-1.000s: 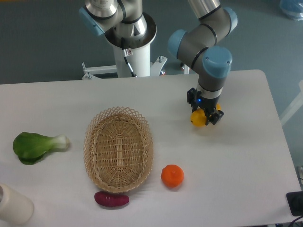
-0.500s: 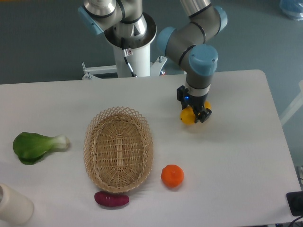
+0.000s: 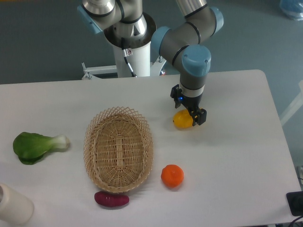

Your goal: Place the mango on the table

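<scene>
Risk: mango point(image 3: 182, 120) is oval and smooth; if released while tilted or above the table point(image 3: 236, 156), it may roll toward the basket point(image 3: 118, 149)
Cause: early release or a sideways pull on withdrawal
Jaws: gripper point(image 3: 188, 113) fully open, mango released
Mango position: sticks out left of the jaws, resting on the table

The arm point(image 3: 189, 33) is built of grey metal tubes joined by fat round joints, each capped in pale blue plastic. Its base is a white post point(image 3: 132, 59) with a black collar, a thin black cable running down it. At the wrist sits a small black gripper point(image 3: 188, 108) showing a tiny blue light.
</scene>
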You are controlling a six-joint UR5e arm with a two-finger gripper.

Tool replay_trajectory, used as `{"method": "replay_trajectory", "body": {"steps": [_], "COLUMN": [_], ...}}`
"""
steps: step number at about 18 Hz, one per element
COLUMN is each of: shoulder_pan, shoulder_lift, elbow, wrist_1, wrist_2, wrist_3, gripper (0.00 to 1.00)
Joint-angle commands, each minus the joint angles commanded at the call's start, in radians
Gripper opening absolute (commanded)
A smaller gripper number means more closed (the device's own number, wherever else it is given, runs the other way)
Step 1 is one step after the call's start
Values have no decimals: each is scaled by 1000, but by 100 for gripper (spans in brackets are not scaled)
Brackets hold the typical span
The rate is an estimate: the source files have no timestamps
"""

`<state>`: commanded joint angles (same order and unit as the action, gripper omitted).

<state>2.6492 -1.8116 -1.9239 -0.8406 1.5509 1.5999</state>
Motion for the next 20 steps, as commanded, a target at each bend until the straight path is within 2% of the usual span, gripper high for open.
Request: {"method": "replay_trajectory", "body": {"steps": [7, 12, 17, 20], "shoulder_pan": [2, 3, -26, -26], "shoulder_lift": [-70, -100, -147, -144], "elbow": [167, 223, 354, 347], "wrist_1": [-9, -20, -178, -178], "wrist_2": [-9, -6, 5, 8], "wrist_3": [-11, -43, -84, -75], "gripper": [100, 100, 100, 100]}}
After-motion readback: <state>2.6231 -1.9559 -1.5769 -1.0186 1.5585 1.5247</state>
